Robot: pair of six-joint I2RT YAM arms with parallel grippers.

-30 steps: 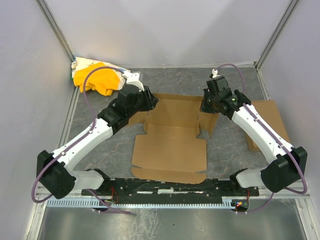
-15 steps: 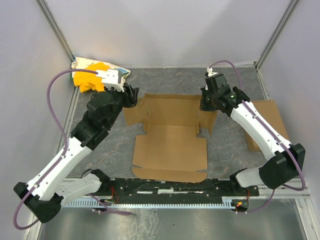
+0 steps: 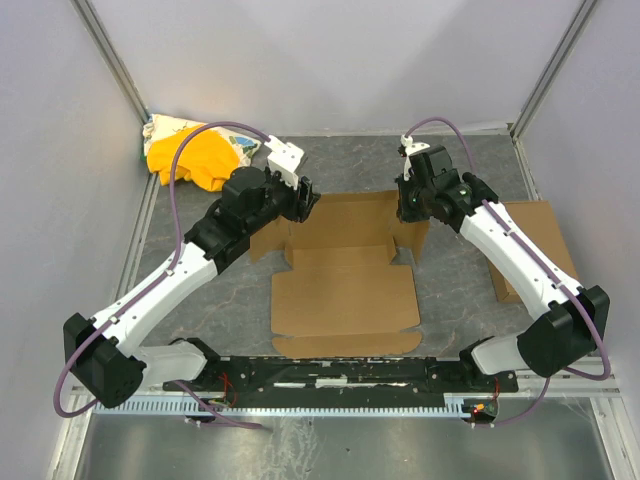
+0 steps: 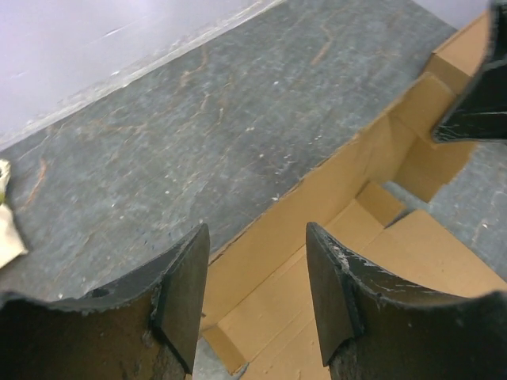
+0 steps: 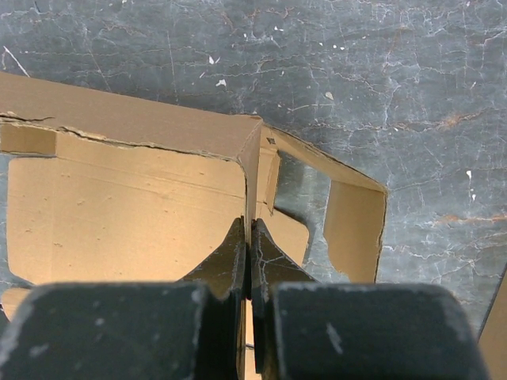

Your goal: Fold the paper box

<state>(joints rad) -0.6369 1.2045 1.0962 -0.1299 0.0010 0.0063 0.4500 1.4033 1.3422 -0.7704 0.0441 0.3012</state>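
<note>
**Item:** plain brown cardboard mailer blank, the paper box (image 3: 345,300), lying mid-table between both arms.
**Near panel:** flat on the grey marbled table top (image 3: 450,290).
**Far wall:** stands upright, with its right end flap turned in.
**Right gripper** (image 5: 247,237): fingers pressed together, pinching the wall's right corner edge.
**Left gripper** (image 4: 255,269): fingers apart and holding nothing, above the wall's left end.
**Step, as judged:** raising the walls, early in the fold.
**Next move calls for:** the left fingers to close on the left corner.
**Beyond:** smaller flat brown cardboard rectangle (image 3: 540,235) at right; crumpled yellow cloth bundle (image 3: 190,160) in the far left corner.
</note>
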